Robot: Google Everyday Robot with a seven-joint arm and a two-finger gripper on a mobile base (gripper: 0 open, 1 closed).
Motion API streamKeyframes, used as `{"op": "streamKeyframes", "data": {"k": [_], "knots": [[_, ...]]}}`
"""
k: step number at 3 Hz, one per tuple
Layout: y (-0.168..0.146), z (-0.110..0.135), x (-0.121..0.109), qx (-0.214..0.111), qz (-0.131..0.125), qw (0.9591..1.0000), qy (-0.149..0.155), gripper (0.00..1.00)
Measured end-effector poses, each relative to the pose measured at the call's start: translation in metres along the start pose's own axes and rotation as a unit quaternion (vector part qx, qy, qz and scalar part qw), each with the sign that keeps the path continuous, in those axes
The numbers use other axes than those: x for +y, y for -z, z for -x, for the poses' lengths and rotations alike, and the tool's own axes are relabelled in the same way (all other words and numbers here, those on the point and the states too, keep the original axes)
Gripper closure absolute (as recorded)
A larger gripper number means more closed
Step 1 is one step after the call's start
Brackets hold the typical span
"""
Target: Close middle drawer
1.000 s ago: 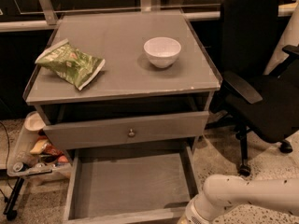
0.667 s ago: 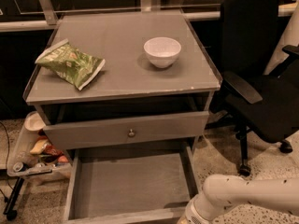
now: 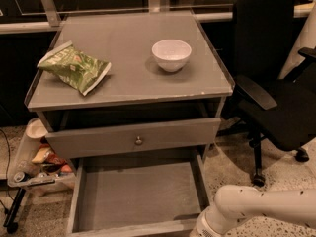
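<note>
The middle drawer [image 3: 138, 196] is pulled far out at the bottom of the grey cabinet. Its plain grey inside is bare, and the top edge of its front [image 3: 133, 229] lies along the lower frame edge, with the knob out of view. My white arm [image 3: 261, 206] reaches in from the right, and its wrist [image 3: 205, 227] ends beside the drawer's front right corner. The gripper is below the frame edge and hidden. Above, the taller top drawer front [image 3: 98, 141] with a round metal knob [image 3: 138, 140] stands slightly out.
A green crisp bag [image 3: 74, 67] and a white bowl [image 3: 171, 54] sit on the cabinet top [image 3: 128, 83]. A black office chair [image 3: 276, 83] stands close on the right. A cart with snacks and cans [image 3: 37, 162] stands on the left.
</note>
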State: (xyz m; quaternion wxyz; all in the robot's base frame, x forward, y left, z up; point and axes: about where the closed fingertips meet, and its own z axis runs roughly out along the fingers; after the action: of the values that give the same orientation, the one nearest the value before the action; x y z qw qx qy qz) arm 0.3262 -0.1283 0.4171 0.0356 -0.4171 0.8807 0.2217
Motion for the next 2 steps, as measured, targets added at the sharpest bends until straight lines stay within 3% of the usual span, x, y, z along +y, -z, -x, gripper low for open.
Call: {"op": "streamKeyframes", "data": {"k": [1, 2], "knots": [[0.0000, 0.0000, 0.0000, 0.000, 0.000, 1.0000, 0.000, 0.00], [0.0000, 0.0000, 0.0000, 0.000, 0.000, 1.0000, 0.000, 0.00]]}}
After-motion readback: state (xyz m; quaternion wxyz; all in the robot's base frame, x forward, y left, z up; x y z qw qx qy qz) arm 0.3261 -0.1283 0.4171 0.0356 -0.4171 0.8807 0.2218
